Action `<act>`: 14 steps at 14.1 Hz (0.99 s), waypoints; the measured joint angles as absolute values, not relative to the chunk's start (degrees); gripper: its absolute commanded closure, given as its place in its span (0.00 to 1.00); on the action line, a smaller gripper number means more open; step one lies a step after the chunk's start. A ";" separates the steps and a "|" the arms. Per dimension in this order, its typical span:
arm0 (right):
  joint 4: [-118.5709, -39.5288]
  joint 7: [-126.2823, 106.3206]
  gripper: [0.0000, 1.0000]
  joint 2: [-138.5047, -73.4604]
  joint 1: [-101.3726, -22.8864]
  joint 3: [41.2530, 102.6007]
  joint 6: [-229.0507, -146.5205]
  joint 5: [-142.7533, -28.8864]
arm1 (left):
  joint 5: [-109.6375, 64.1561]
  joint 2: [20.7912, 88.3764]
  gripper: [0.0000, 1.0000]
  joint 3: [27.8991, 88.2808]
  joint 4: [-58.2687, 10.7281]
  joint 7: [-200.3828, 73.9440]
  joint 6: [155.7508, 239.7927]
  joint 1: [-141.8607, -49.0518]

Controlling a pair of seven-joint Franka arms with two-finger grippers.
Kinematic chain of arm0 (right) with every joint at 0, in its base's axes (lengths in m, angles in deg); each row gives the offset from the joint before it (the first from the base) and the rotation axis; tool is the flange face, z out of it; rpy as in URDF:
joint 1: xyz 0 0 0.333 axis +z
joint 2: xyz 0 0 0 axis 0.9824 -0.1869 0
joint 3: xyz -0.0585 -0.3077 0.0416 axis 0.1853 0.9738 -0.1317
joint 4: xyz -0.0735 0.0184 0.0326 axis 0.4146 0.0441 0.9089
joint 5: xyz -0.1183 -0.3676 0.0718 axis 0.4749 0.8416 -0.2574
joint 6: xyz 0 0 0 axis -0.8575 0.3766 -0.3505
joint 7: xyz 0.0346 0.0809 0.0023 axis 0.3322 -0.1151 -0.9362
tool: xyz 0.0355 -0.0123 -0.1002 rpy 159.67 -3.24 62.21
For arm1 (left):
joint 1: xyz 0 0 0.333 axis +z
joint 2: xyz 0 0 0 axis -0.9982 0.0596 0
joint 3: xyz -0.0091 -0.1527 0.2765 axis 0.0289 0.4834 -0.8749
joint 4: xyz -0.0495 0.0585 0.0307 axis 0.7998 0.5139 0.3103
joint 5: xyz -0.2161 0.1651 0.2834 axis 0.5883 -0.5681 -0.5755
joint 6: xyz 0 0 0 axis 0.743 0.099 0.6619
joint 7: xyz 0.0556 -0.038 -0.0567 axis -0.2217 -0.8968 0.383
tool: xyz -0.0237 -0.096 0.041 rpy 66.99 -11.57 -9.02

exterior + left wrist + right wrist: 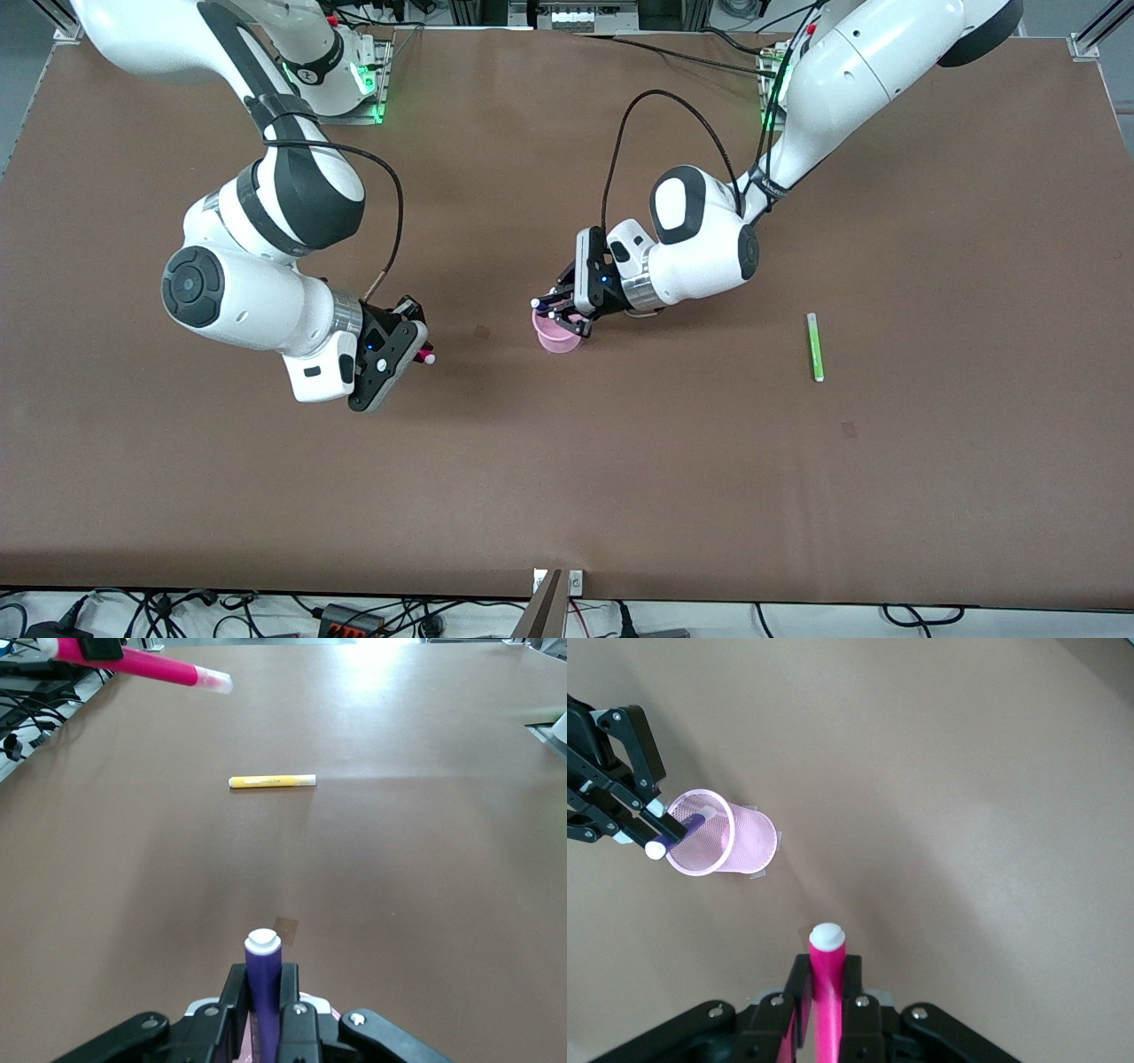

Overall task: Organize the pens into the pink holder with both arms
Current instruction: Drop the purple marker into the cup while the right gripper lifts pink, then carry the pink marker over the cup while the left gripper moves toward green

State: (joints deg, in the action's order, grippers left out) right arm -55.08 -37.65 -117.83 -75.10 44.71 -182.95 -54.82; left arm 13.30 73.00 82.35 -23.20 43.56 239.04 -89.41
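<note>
Green pen [814, 346] well apart from left pincer [558, 312]

Two glossy white arms [266, 292], black joint bands, looping black cables, black claws

I see a brown table [567, 496] w/ a small dark spot [481, 331] near mid and another mark [849, 430] toward the left arm's end. Cables and power bricks [354, 618] lie along the table edge nearest the front cam. Metal frame rails [567, 13] along the base edge.
</note>
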 measured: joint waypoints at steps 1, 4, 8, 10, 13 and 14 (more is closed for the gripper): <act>-55.08 -37.79 1.00 -117.84 -75.17 44.71 -182.99 -54.82 | 13.30 73.01 0.99 82.31 -23.26 43.60 239.04 -89.42; -55.09 -37.94 1.00 -117.89 -75.21 44.71 -183.02 -54.82 | 13.30 73.03 0.00 82.30 -23.43 45.26 239.04 -89.43; -55.11 -38.90 1.00 -117.98 -75.37 44.73 -183.02 -54.82 | 13.30 73.03 0.00 82.22 -23.60 49.34 239.04 -89.37; -55.12 -38.98 1.00 -118.03 -75.41 44.73 -183.02 -54.82 | 13.30 72.95 0.00 82.24 -23.58 49.50 238.72 -88.97; -55.11 -39.03 1.00 -118.02 -75.23 44.22 -183.19 -55.01 | 13.30 70.58 0.00 82.41 -23.25 48.73 231.31 -86.56; -55.10 -39.07 1.00 -118.01 -74.99 43.46 -183.50 -55.39 | 13.30 69.07 0.00 82.37 -23.05 47.90 226.71 -85.02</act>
